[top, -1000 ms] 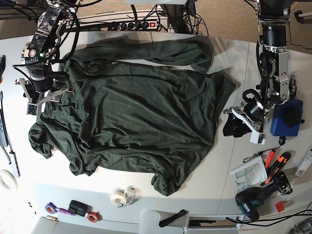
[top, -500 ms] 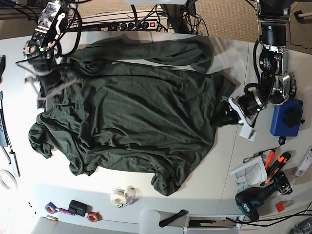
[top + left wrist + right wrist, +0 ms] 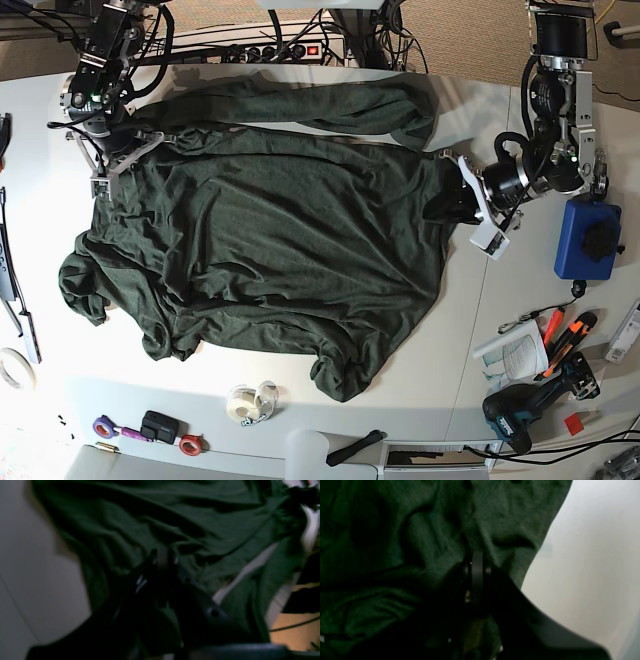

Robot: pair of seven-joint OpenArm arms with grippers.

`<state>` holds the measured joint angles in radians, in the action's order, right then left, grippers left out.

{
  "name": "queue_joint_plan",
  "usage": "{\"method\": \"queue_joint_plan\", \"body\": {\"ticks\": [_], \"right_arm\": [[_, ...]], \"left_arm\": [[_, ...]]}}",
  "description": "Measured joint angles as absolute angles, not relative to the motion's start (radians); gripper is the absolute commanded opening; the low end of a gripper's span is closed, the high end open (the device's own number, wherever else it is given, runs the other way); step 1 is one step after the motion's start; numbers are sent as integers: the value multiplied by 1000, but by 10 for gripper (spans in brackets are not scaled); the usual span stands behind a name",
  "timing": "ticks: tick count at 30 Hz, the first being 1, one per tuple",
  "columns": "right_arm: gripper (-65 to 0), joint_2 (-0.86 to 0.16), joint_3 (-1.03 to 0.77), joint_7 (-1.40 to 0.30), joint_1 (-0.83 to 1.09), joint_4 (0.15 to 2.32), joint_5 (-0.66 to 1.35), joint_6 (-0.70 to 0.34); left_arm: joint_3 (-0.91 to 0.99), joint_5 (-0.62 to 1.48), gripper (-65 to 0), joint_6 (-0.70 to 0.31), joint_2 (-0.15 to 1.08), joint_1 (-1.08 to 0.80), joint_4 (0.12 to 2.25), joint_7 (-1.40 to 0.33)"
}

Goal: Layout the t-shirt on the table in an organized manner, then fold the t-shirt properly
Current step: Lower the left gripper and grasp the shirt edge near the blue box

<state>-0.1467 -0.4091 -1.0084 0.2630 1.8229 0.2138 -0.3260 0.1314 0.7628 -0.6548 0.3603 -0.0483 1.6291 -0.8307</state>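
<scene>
The dark green t-shirt (image 3: 280, 230) lies spread and wrinkled over the white table (image 3: 560, 120), one long sleeve folded across its far edge. My right gripper (image 3: 118, 152) sits at the shirt's far left shoulder. Its wrist view shows the fingers (image 3: 477, 565) pressed together with green cloth (image 3: 425, 535) bunched around the tips. My left gripper (image 3: 443, 206) is at the shirt's right edge. There too the fingers (image 3: 162, 557) are shut in folds of the fabric (image 3: 200, 517). Bare tabletop shows beside each grip (image 3: 582, 567) (image 3: 25, 580).
A blue pouch (image 3: 588, 238) lies just right of the left arm. Hand tools (image 3: 560, 338), a booklet (image 3: 510, 352) and a drill (image 3: 520, 410) crowd the near right. A tape roll (image 3: 250, 400) sits near the front edge, a power strip (image 3: 280, 50) behind the table.
Both grippers went from open to shut. The right one moved toward the back. The left one swung in from the blue pouch onto the shirt's right edge.
</scene>
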Motion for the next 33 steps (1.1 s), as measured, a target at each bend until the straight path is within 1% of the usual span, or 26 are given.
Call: {"method": "queue_joint_plan", "body": {"ticks": [3,5,15,19,24,27,28,33], "right_arm": [[-650,-147,-410,-994,263,1823,230,-342],[-650,-147,-409,-994,263,1823,236,-345],[-650,-147,-410,-998,263,1823,235,-345],[-650,-147,-410,-1013,263,1823,235,-345],[-650,-147,-410,-1019,263,1823,229,-345],[-650,-147,-410,-1032,263,1823,171,-344],[-650,-147,-410,-1033,263,1823,150,-344],[-650,-149,-410,-1036,263,1823,136,-344]], "left_arm": [[131,675,-650,-595,361,-50,1630,-828],[131,659,-650,-575,363,-59,1629,-842],[131,648,-650,-572,363,-116,1629,-842],[131,571,-650,-503,364,-116,1630,-871],[131,518,-650,-470,363,-119,1637,-862],[131,499,-650,-466,366,-123,1639,-852],[131,497,-650,-451,370,-123,1639,-853],[131,492,-650,-445,404,-124,1641,-861]]}}
